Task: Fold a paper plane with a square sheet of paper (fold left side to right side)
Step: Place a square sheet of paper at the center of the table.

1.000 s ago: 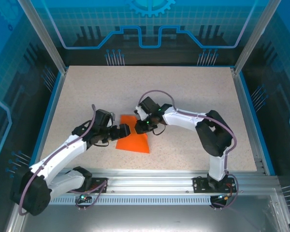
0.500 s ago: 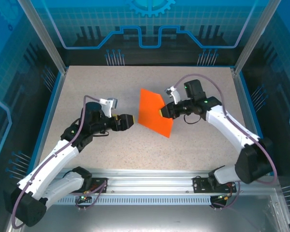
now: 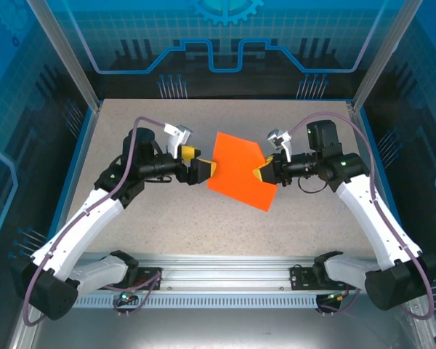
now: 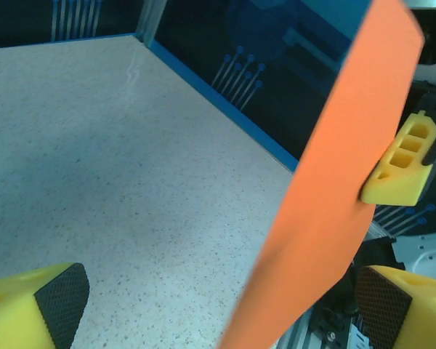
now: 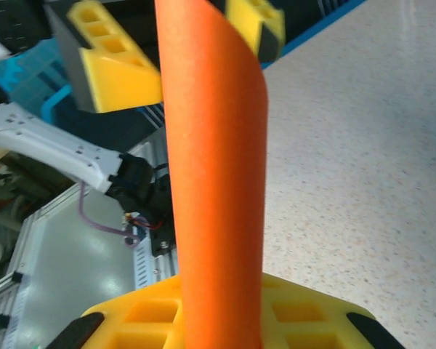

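Top external view first: the table (image 3: 131, 131) is a pale beige slab with tiny dark speckles, trimmed in blue down the sides. Around it stand see-through blue walls (image 3: 29, 109) printed with a circuit-board sort of pattern and held up by silver frame posts (image 3: 65, 54). A silver rail (image 3: 225, 273) runs along the near edge, where both arms are bolted on.

Now the square sheet of paper (image 3: 240, 169). It's bright orange and unfolded as far as I can see, tipped up at a slant between the two grippers over the middle of the table.

The right gripper (image 3: 264, 174) has its jaws pinched tight on the sheet's right edge, so the paper sticks out straight ahead of its tips. In the right wrist view the sheet rises out from between the yellow fingers (image 5: 334, 318) with a gentle curl across its width.

The left gripper (image 3: 202, 163) is spread about as wide as it goes and has hold of nothing. The sheet's left edge sits right at its mouth. In the left wrist view the orange runs up through the gap between the two dark pads (image 4: 62, 298), much nearer the right-hand one, and I don't see it touching either.

The sheet's lowest corner, below the right gripper, hangs well clear of the tabletop.
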Controlling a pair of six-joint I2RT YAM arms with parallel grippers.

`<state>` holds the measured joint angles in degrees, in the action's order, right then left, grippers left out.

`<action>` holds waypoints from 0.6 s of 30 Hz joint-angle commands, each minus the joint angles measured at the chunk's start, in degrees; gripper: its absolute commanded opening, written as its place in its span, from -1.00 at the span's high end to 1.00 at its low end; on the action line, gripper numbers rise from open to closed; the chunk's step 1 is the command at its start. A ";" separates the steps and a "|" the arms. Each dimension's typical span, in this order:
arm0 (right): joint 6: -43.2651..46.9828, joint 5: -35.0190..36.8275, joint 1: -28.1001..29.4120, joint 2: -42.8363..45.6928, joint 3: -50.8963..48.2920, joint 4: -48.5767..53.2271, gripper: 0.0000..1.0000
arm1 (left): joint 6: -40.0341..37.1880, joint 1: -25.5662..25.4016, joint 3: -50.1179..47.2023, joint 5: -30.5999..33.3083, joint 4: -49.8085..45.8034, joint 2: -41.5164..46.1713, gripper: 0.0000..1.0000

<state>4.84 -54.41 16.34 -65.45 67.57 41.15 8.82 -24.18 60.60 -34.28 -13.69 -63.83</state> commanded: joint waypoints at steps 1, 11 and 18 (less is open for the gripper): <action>3.14 -6.60 -1.01 0.52 1.07 3.64 0.60 | -3.19 -0.29 2.98 -7.63 -0.90 -1.43 -0.94; 1.49 -4.36 -1.05 -2.35 0.55 1.78 0.57 | -3.72 -0.97 4.85 -17.84 -3.74 -5.14 0.10; -1.44 3.26 -1.85 -1.84 -0.70 -0.64 0.19 | -2.53 -1.04 2.72 -15.71 -3.84 -5.31 0.97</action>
<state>4.84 -54.89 16.03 -67.83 67.53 41.69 6.22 -24.93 63.57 -49.39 -16.60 -68.97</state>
